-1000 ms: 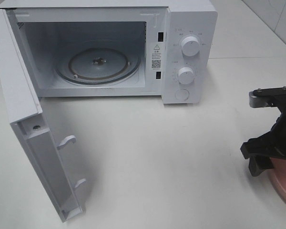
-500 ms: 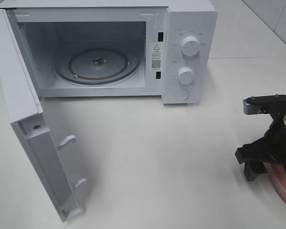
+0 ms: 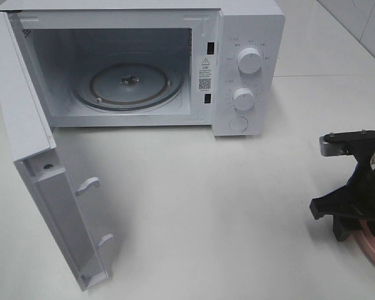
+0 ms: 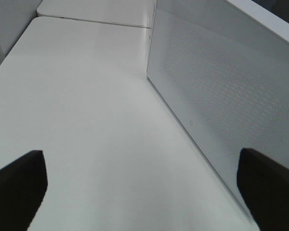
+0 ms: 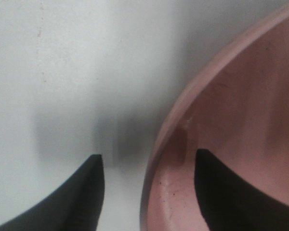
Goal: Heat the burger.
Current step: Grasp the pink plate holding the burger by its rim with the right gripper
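White worktop (image 3: 206, 187) is seen all round, with pale wall tiles at the back right. The burger can't be made out in any view, so how it sits against the fingers can't be told.

What's caught between the right gripper (image 5: 147, 156) fingers (image 5: 82, 192) is the rim of a pink plate (image 5: 250, 96). One finger is set outside the rim over the worktop, the other inside over the plate's bare surface. They're held spread, with a gap seen on each side of the rim, so nothing is pinched. From the high camera that gripper is found at the right edge, low over the plate and well apart from the microwave (image 3: 247, 37).

The left gripper (image 4: 142, 159) fingers (image 4: 14, 187) are spread wide too, with only worktop between them. A white dotted panel (image 4: 221, 82) is seen just beside one of them.

The microwave is parked at the back of the worktop with its door (image 3: 25, 125) swung fully open to the left, jutting forward. The glass turntable (image 3: 128, 84) is exposed inside. Two round knobs (image 3: 249, 60) are stacked on the right-hand panel.
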`<state>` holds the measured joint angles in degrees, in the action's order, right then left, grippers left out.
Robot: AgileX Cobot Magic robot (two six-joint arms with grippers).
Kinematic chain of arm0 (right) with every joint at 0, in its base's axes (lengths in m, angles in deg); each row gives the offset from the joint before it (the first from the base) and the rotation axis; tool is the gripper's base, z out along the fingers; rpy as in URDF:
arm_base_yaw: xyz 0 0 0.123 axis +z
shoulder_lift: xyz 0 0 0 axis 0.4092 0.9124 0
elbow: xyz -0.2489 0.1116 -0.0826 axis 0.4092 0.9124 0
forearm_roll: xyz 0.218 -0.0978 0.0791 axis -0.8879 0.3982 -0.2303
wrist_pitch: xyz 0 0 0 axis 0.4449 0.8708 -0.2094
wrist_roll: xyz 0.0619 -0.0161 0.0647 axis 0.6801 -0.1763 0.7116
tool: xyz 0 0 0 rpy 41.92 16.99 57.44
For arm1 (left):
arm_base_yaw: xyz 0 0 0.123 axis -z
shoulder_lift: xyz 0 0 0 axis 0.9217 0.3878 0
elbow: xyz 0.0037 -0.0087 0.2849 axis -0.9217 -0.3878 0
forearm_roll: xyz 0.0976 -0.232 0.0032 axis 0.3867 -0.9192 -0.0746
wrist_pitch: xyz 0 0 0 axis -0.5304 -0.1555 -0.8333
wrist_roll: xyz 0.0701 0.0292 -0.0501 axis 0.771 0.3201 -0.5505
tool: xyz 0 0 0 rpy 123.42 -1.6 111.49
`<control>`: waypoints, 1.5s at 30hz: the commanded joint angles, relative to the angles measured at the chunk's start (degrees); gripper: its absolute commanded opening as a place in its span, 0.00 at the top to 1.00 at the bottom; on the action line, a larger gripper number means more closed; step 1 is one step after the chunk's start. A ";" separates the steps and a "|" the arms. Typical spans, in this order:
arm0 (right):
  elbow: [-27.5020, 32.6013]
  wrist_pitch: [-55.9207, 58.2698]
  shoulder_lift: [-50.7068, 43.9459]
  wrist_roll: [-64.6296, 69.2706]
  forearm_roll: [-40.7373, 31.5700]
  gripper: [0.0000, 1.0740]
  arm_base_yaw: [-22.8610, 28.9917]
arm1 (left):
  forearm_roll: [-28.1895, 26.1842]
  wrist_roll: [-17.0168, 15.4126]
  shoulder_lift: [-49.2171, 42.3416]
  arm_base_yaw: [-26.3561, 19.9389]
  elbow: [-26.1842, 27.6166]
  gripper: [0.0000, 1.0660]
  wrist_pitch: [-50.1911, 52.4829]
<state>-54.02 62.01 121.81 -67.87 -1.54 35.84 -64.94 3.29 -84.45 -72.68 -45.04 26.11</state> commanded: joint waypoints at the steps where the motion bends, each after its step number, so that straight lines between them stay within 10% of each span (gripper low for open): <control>1: 0.74 0.06 0.34 0.52 0.57 0.62 -0.34 | -0.29 -0.11 -0.86 -0.29 -0.23 0.06 0.11; 13: 1.09 0.17 0.86 0.80 0.52 1.00 -0.34 | -0.29 -0.11 -0.86 -0.29 -0.23 0.06 0.11; 45: 1.03 6.88 -6.07 9.91 11.06 1.00 2.18 | -0.29 -0.11 -0.86 -0.29 -0.23 0.06 0.11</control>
<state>-53.04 68.14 116.31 -58.53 8.08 37.79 -64.94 3.29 -84.45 -72.68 -45.04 26.11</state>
